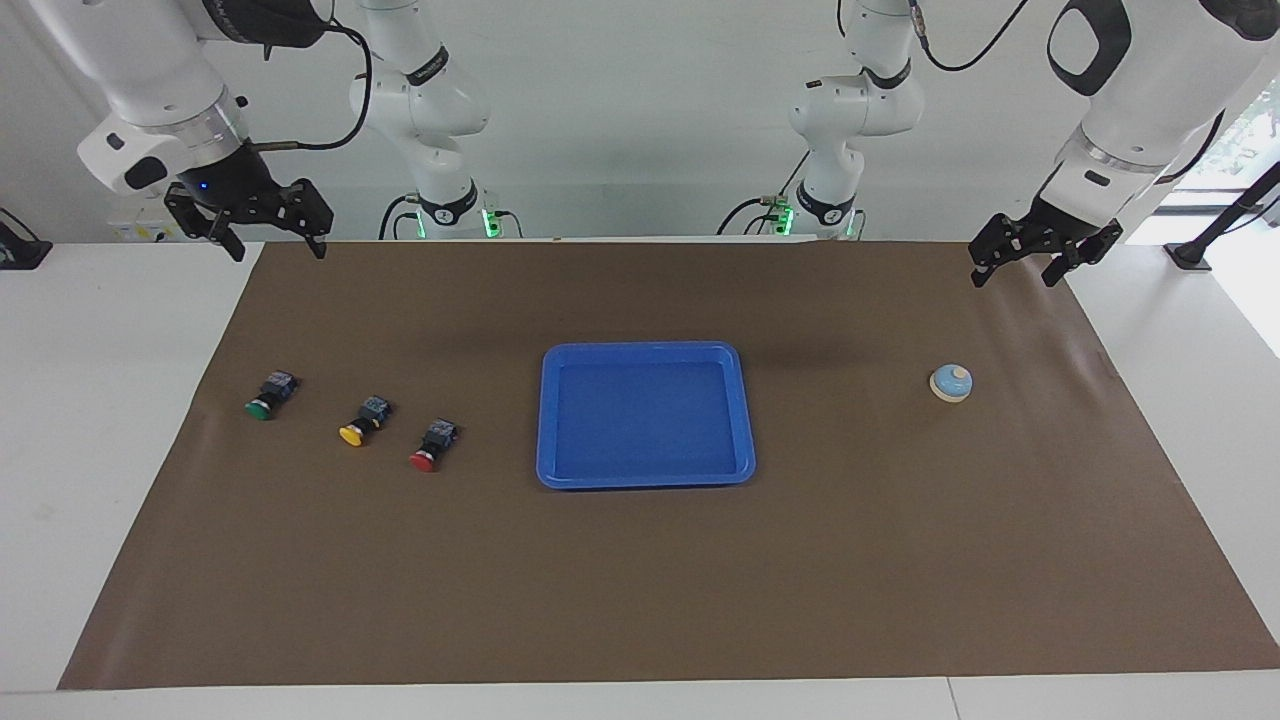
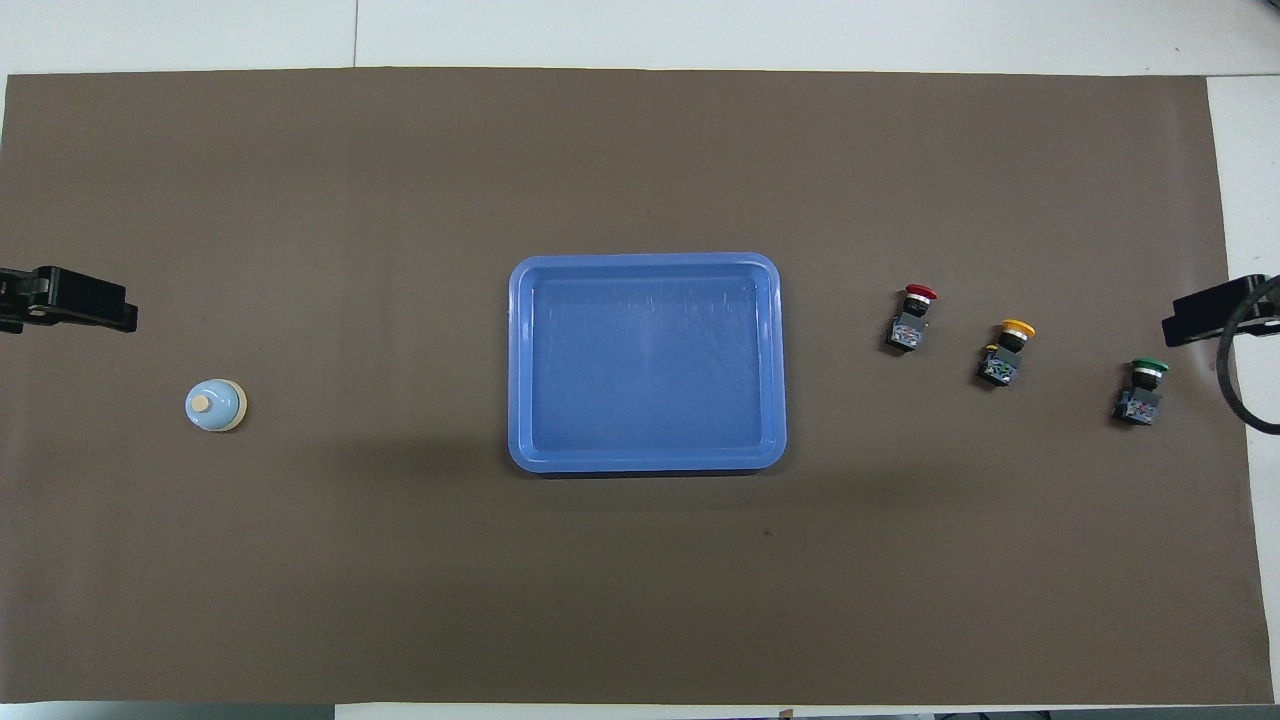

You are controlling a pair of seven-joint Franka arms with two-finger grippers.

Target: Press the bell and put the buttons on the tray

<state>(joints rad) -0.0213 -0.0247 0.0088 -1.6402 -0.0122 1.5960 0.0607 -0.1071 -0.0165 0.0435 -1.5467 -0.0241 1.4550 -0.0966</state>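
- Brown mat (image 1: pixel 640 580) covers a white table; white wall and both arm bases at the robots' end.
- Task looks unstarted: nothing on the tray, no button moved, bell untouched as far as the frames show.
- Blue tray (image 1: pixel 546 420) sits mid-mat, bare inside.
- Bell (image 1: pixel 951 382) stands on the mat toward the left arm's end, well apart from the tray.
- Three buttons lie on their sides in a slanted row toward the right arm's end: red button (image 1: pixel 432 446) nearest the tray, yellow button (image 1: pixel 364 420) in the middle, green button (image 1: pixel 270 395) nearest the mat edge.
- Red one lies farthest from the robots, green one nearest.
- Left gripper (image 1: pixel 1040 262) hangs up in the air over the mat edge at its own end, fingers spread wide, holding nothing, touching nothing.
- Right gripper (image 1: pixel 272 242) hangs over the mat edge at its own end, fingers also spread wide, empty.
- Both arms wait.
- Left to do: press bell, then carry all three buttons onto the tray.
- Likely the left arm takes the bell, the right arm the buttons, judging by what is near each.
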